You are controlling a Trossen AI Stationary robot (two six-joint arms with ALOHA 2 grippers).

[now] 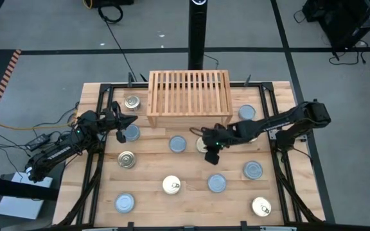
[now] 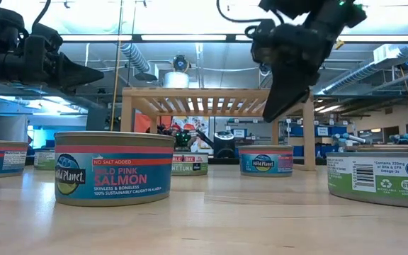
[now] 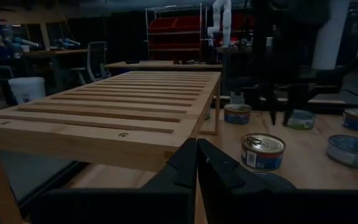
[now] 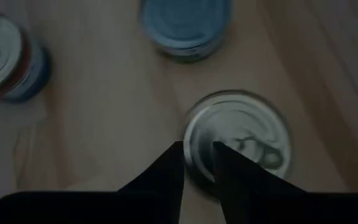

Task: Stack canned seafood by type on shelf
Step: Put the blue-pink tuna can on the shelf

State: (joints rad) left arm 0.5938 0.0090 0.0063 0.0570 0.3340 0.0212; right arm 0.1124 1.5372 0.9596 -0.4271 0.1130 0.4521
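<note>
The light-wood slatted shelf (image 1: 188, 96) stands at the table's far middle with nothing on its top. Short round tins of canned seafood lie scattered on the table in front of it, some blue-lidded (image 1: 178, 144), some gold-lidded (image 1: 126, 159). My right gripper (image 4: 197, 155) hangs above a gold pull-tab tin (image 4: 238, 140), slanting down, its fingers a narrow gap apart and clear of the tin. In the low view it (image 2: 273, 106) is well above the tabletop. My left gripper (image 1: 132, 122) waits shut and level by the shelf's left end.
A blue tin (image 4: 185, 25) lies just to the left of the one under my right gripper. More tins (image 1: 253, 170) stand toward the near and right edges. A black post (image 1: 196, 32) rises behind the shelf.
</note>
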